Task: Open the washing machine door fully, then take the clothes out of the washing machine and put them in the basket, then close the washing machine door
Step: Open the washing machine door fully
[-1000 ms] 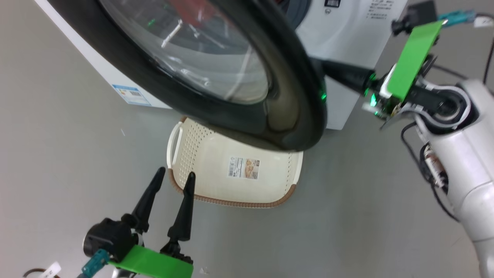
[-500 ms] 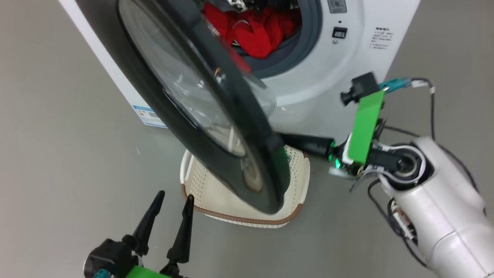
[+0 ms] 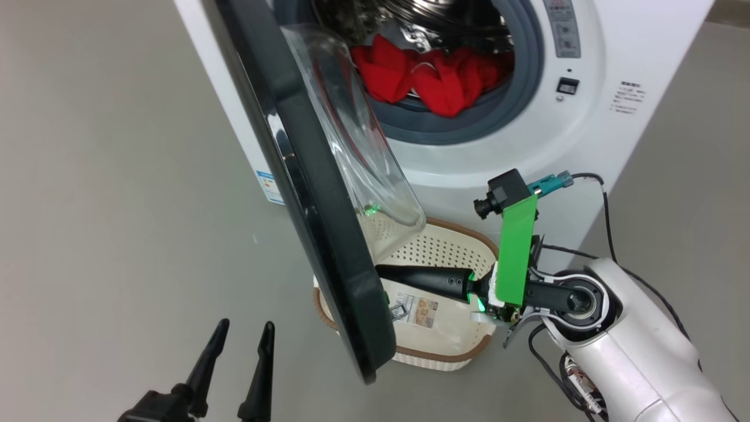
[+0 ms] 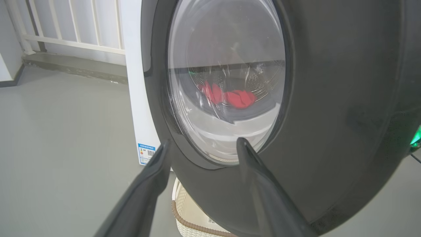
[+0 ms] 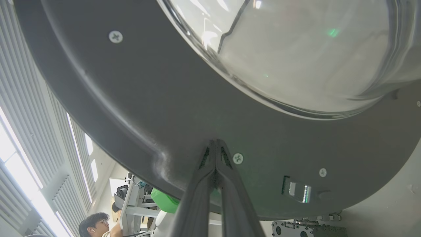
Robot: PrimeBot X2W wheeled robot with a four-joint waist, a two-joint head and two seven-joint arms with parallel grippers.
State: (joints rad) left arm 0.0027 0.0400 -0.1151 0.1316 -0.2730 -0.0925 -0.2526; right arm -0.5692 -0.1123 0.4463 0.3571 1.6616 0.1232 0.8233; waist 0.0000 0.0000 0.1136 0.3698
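The washing machine [image 3: 621, 47] stands with its door [image 3: 316, 205] swung out, edge-on in the head view, the glass bowl [image 3: 363, 146] facing the drum. Red clothes [image 3: 433, 82] lie at the drum's mouth and show through the glass [image 4: 230, 97]. The cream basket [image 3: 451, 252] sits on the floor below the opening, partly behind the door. My right gripper [image 3: 381, 272] is shut, with nothing in it, its tips against the door's inner face [image 5: 215, 142]. My left gripper [image 3: 245, 331] is open at the lower left, outside the door [image 4: 204, 142].
Grey floor surrounds the machine. A blue label [image 4: 146, 153] marks the machine's side. White railings [image 4: 65, 29] stand behind it. A person [image 5: 95, 223] sits by a bench in the background of the right wrist view. The right arm's cable [image 3: 603, 193] hangs near the machine's front.
The door has swung further open, from nearly face-on to edge-on, with my shut right gripper following its inner face. The head camera has shifted, uncovering the drum and clothes. The left gripper stays open.
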